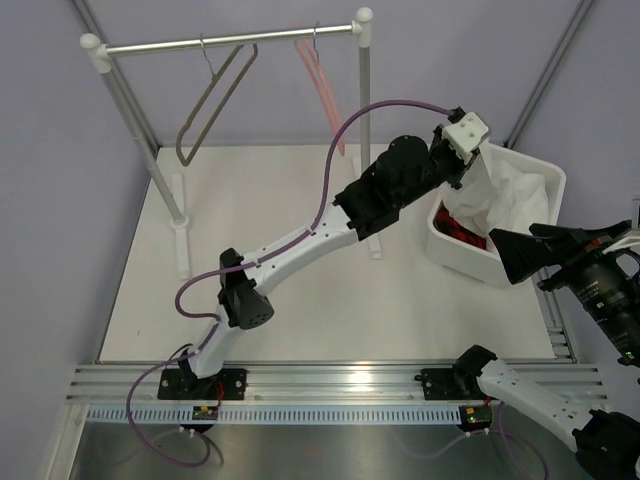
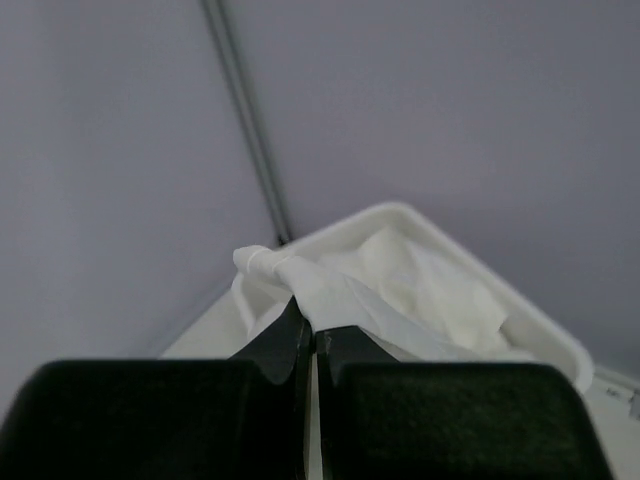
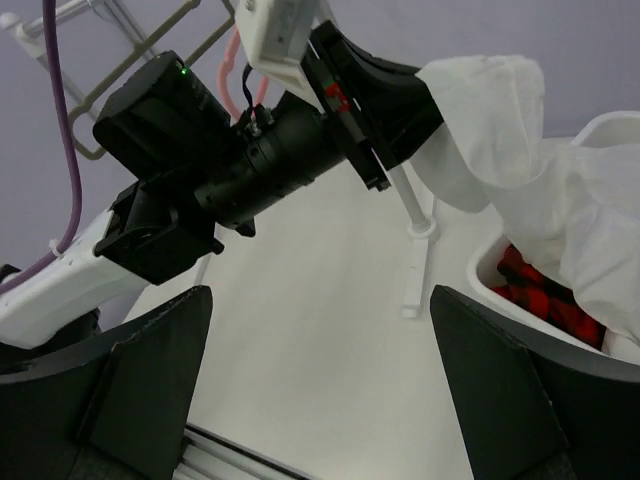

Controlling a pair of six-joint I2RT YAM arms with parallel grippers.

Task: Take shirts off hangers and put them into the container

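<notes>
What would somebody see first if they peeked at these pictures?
Most striking is the left gripper, pinching a thin white shirt that drapes down into the white plastic laundry basket on the table's right side. A red-and-black plaid shirt already lies in that basket. At the back, a grey-brown hanger and a pink hanger hang bare on the silver rail.

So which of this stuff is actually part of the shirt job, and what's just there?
Job: white shirt, pinched by the left gripper; plaid shirt; laundry basket; grey-brown hanger; pink hanger.
Just there: clothes rail, purple cable, open right gripper.
</notes>
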